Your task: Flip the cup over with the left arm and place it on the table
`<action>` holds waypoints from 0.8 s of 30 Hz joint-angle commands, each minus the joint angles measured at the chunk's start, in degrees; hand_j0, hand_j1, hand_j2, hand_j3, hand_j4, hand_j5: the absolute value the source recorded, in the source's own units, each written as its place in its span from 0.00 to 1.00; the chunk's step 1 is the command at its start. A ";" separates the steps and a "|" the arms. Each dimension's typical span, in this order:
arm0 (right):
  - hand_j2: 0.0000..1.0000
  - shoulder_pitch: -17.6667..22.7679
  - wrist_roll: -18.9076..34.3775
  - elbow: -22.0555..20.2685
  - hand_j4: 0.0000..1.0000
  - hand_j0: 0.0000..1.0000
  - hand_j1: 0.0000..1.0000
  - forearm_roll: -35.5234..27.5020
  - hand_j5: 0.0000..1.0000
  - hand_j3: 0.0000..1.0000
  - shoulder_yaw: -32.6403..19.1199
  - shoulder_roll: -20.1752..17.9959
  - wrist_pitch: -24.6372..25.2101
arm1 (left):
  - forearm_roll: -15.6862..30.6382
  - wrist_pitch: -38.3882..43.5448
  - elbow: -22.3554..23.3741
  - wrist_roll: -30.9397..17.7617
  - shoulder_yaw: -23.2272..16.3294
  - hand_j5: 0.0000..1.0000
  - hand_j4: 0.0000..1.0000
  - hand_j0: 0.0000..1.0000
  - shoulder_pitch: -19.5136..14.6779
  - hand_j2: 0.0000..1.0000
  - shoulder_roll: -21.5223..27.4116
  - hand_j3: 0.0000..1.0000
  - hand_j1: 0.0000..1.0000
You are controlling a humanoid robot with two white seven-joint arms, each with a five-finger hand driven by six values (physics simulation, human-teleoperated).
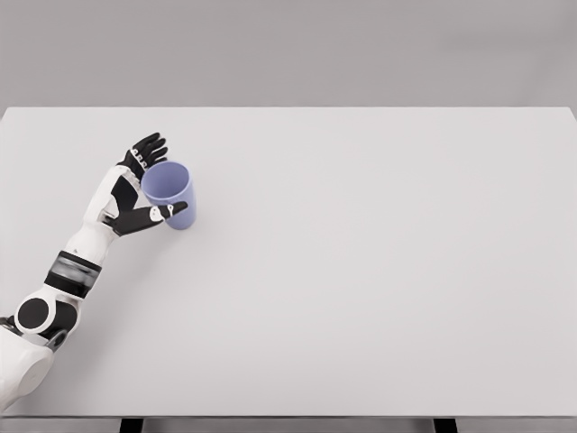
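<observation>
I am watching the left hand (135,188) working alone at the left side of the desk (361,271); the right arm is not showing. The cup (169,194), a lavender tumbler, is standing beside that hand with its open mouth facing up toward the camera, base on the desk surface. The fingers (149,149) are stretched out open beyond the far side while the thumb is reaching across the near wall, so the cup is not being gripped. I judge this open hand is chosen because it is leaving the cup upright on the desk.
</observation>
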 commanded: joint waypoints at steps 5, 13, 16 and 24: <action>1.00 0.00 0.03 -0.03 1.00 1.00 1.00 0.03 1.00 1.00 0.00 0.00 -0.03 | -0.06 -0.09 -0.02 0.05 0.01 1.00 1.00 1.00 0.18 1.00 0.34 1.00 1.00; 1.00 0.00 0.03 -0.03 1.00 1.00 1.00 0.03 1.00 1.00 0.00 0.00 -0.03 | 0.64 -0.18 -0.54 -0.04 0.19 1.00 1.00 1.00 0.53 1.00 3.86 1.00 1.00; 1.00 0.00 0.03 -0.03 1.00 1.00 1.00 0.03 1.00 1.00 0.00 0.00 -0.03 | 2.57 -0.18 -3.09 -0.12 0.10 1.00 1.00 1.00 0.70 1.00 7.37 1.00 1.00; 1.00 0.00 0.03 -0.03 1.00 1.00 1.00 0.03 1.00 1.00 0.00 0.00 -0.03 | 7.93 -3.54 -15.66 -14.60 2.12 1.00 1.00 1.00 2.90 1.00 23.19 1.00 1.00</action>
